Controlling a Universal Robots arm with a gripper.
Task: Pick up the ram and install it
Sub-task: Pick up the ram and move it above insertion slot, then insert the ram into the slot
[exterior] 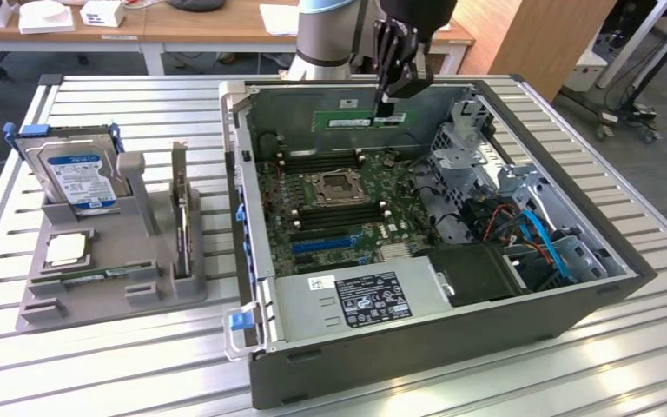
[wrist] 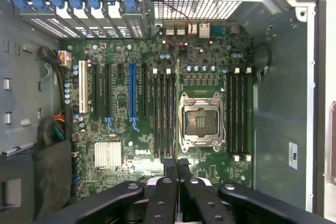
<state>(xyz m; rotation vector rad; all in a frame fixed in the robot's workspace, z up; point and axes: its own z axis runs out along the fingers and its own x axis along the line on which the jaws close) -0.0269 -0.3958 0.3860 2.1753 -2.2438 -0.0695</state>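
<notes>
Gripper [wrist: 177, 165] pinches tight on the ram [exterior: 351, 122], holding it edge-down over the motherboard [wrist: 122, 125], and the job looks to be keeping that stick level and dead parallel to the black memory slots [wrist: 164, 114] beside the processor socket [wrist: 201, 121].

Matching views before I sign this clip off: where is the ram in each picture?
Exterior view: ram, a green strip held in the jaws, over the open case near its far wall.
Wrist view: ram edge-on, a thin line running from the jaws over the slots beside the CPU socket.
Shared landmark: the CPU socket, seen in both.
</notes>
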